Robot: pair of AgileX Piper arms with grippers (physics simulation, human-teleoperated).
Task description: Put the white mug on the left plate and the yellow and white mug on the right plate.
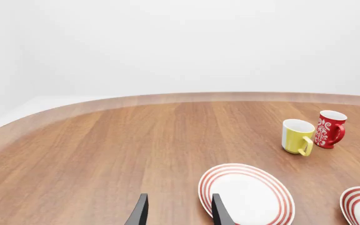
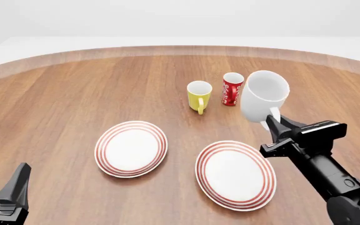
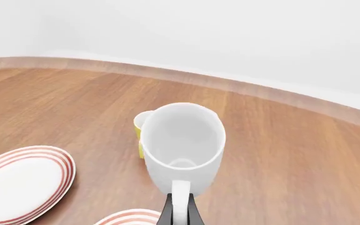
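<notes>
White mug (image 2: 264, 96) right of centre frame, glossy, rigid, likely slippery; right gripper (image 2: 273, 123) clamped on loop handle; left gripper (image 1: 178, 212) apart, empty.

Light is bright, even and diffuse in all three views — no single lamp can be made out, and the backdrop is a flat pale grey-white. The wooden table (image 2: 73, 89) takes only soft, faint shadows: a dim smudge under the left plate (image 2: 131, 148) and the right plate (image 2: 236, 175), and a slight one beside the yellow and white mug (image 2: 198, 95). The white mug (image 2: 264, 96) shows gentle shading inside its bowl and no hard glare. Everything is rendered sharp from near to far — no motion blur or grain. In the left wrist view the table's far edge bows noticeably, a wide-lens curve.
</notes>
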